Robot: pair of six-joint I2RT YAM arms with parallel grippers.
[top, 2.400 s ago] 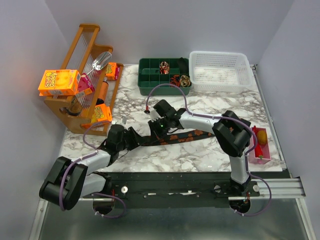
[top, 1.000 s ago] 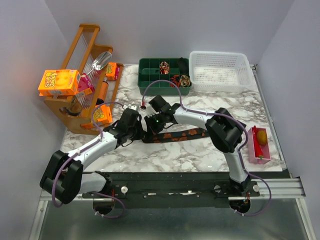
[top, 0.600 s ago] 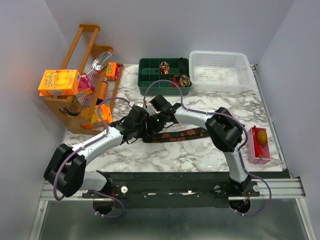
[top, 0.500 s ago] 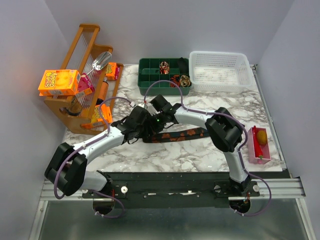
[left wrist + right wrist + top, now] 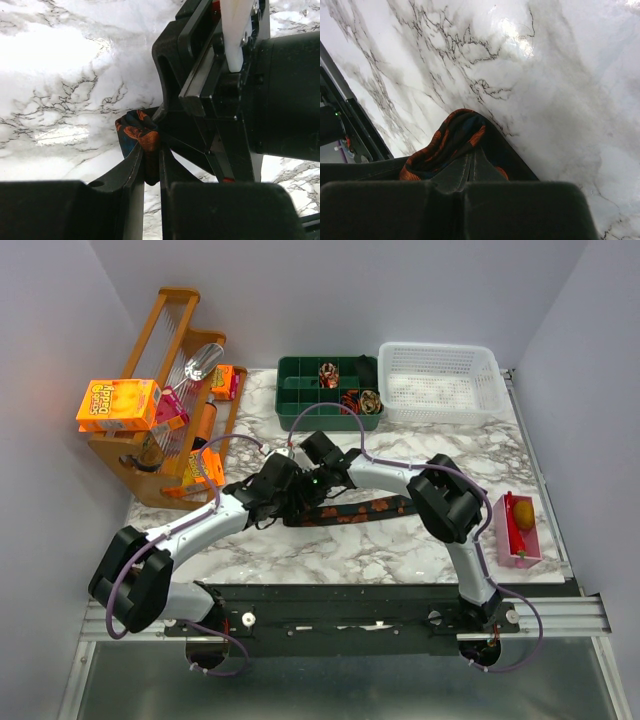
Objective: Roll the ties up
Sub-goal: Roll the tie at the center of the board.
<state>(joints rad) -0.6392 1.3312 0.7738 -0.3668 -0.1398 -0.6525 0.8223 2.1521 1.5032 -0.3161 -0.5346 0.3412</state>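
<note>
A dark tie point(image 5: 362, 509) with orange patterns lies as a flat strip across the middle of the marble table point(image 5: 400, 560), and both grippers meet at its left end. My left gripper point(image 5: 283, 496) is shut on a bunched fold of the tie point(image 5: 136, 134); in the left wrist view its fingertips point(image 5: 151, 156) pinch the fabric. My right gripper point(image 5: 309, 489) is just right of it, shut point(image 5: 472, 154), with the tie's end point(image 5: 445, 142) curled over and around its fingertips. Rolled ties point(image 5: 329, 373) sit in the green tray point(image 5: 300, 392).
A white basket point(image 5: 440, 382) stands at the back right beside the green tray. At the left, a wooden rack point(image 5: 165, 410) holds orange boxes. A pink tray point(image 5: 520, 530) lies at the right edge. The right gripper's black body point(image 5: 250, 90) fills the right part of the left wrist view.
My left arm has turned its gripper and shut it beside the right gripper at the tie's left end. The strip has slid slightly left. Little has moved in the last half second.
</note>
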